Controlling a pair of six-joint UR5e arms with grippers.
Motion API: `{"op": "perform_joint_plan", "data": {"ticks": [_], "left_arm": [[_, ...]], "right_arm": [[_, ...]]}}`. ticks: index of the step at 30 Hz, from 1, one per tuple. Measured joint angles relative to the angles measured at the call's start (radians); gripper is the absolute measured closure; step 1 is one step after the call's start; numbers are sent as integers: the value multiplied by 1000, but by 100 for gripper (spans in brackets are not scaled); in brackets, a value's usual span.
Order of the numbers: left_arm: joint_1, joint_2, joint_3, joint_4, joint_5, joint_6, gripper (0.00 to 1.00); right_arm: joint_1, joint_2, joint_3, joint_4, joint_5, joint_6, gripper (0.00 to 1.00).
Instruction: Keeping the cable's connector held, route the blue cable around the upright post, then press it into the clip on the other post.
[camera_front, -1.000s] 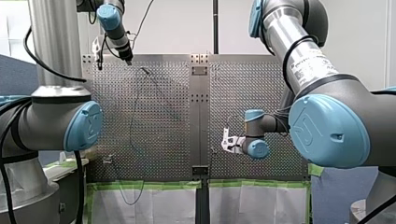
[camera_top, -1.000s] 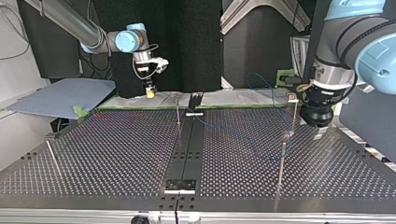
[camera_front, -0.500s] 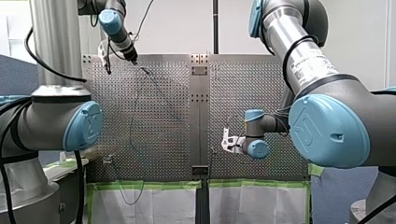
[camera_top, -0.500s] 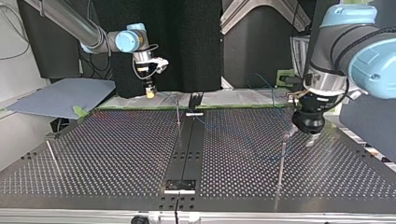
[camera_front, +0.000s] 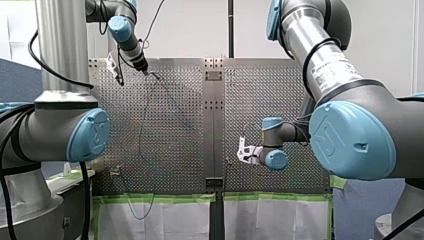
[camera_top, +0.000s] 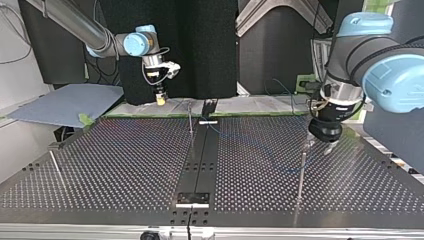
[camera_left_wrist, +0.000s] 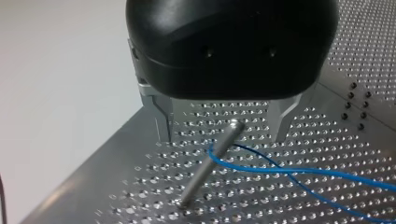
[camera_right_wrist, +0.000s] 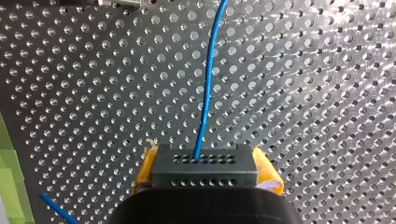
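In the left wrist view my left gripper (camera_left_wrist: 223, 127), black with metal fingers (camera_left_wrist: 163, 122), stands open astride the top of a thin upright metal post (camera_left_wrist: 205, 164). The blue cable (camera_left_wrist: 289, 171) loops around that post partway up and trails away over the perforated table. In the top view the same gripper (camera_top: 320, 146) hangs just above the post (camera_top: 301, 172). My right gripper (camera_right_wrist: 205, 162), with yellow pads, is shut on the black connector block (camera_right_wrist: 204, 176). The cable (camera_right_wrist: 208, 79) leaves the block ahead of the fingers. That gripper (camera_top: 160, 100) hovers near the table's far edge in the top view.
A second thin post (camera_top: 190, 120) stands by the dark centre strip (camera_top: 200, 165). A third post (camera_top: 55, 167) leans at the top view's left. A small clip fitting (camera_front: 116, 171) sits near the front view's lower left. Green tape (camera_front: 160, 198) lines that edge.
My left gripper has come down and moved leftward in the top view, from beside the post to directly over its top. My right gripper has stayed still with the connector.
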Motion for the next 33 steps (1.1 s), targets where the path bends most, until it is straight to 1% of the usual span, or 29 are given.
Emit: {"op": "perform_joint_plan", "data": {"ticks": [8, 12, 14, 16, 20, 25, 33], "left_arm": [[8, -3, -60, 61, 64, -69, 0], [9, -3, -71, 95, 97, -102, 0], [9, -3, -72, 112, 105, -120, 0], [11, -3, -72, 129, 100, -137, 0], [14, -8, -73, 164, 77, -172, 0], [15, -38, -74, 183, 36, -214, 0], [16, -69, -73, 199, 0, -224, 0]], "right_arm": [[0, 0, 0, 0, 0, 0, 100], [0, 0, 0, 0, 0, -1, 100], [0, 0, 0, 0, 0, -1, 100], [0, 0, 0, 0, 0, -1, 100], [0, 0, 0, -1, 0, -1, 100], [0, 0, 0, 1, 0, -2, 100], [0, 0, 0, 1, -1, -4, 100]]}}
